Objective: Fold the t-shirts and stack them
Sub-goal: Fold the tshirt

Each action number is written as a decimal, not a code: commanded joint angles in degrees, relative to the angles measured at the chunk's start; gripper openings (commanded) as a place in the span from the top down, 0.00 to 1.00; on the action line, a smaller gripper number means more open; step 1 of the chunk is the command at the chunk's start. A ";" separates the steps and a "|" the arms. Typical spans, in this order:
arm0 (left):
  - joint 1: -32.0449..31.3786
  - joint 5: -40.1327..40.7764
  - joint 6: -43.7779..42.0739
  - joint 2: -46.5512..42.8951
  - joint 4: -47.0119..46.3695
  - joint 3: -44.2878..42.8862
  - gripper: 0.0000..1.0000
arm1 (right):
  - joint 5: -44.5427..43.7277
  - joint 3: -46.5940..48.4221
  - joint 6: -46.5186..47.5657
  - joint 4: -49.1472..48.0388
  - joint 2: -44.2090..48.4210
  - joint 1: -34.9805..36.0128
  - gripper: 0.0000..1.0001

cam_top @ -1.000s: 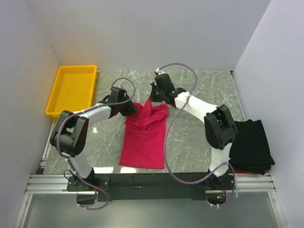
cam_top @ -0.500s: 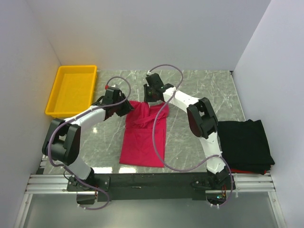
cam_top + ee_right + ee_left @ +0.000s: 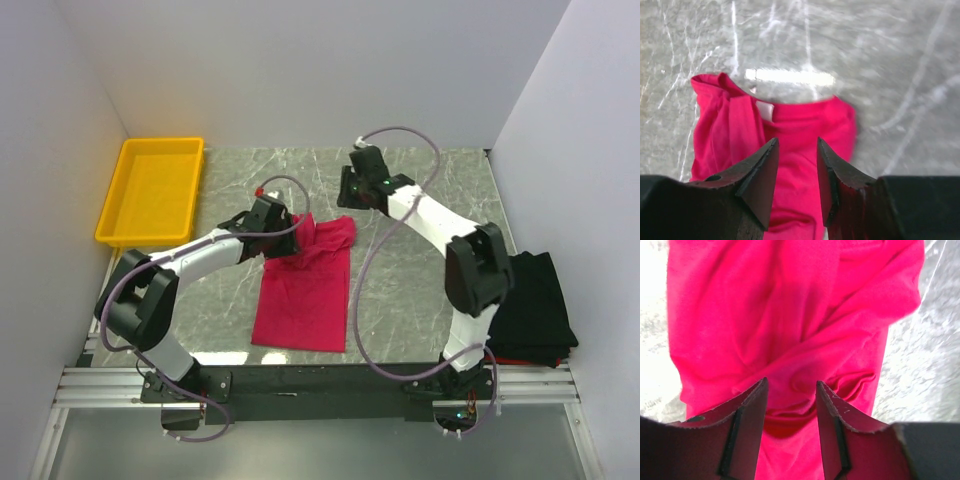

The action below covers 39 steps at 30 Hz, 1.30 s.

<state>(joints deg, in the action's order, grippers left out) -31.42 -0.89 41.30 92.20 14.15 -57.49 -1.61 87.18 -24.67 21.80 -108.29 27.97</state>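
crimson shirt (image 3: 300, 290) bunched, part-folded below spread left gripper (image 3: 790, 385) | right gripper (image 3: 796, 142) spread, empty | black shirt (image 3: 535, 300) folded right of both; stacked on red folded cloth

A yellow plastic tray (image 3: 150, 195) sits at the far left corner of the grey, white-veined worktop (image 3: 420, 290), its long side close to the left wall (image 3: 50, 150). Plain white walls enclose three sides. Aluminium rails (image 3: 100, 385) run along the near edge.
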 commanded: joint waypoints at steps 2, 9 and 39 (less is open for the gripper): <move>-3.56 6.86 -4.38 -0.36 2.37 -3.59 0.51 | -1.38 -8.84 -2.58 -3.60 7.30 -0.19 0.57; -7.07 13.26 -6.14 3.50 5.88 -8.33 0.52 | -1.03 -13.08 -3.55 -4.57 9.06 -0.19 0.58; -9.28 25.14 -2.81 4.48 11.25 -10.27 0.96 | 0.82 -16.60 -3.11 -6.60 5.28 1.65 0.58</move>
<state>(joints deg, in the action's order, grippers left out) -41.56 21.41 36.99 100.12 24.99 -67.37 -0.38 70.72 -28.47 16.73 -101.82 29.12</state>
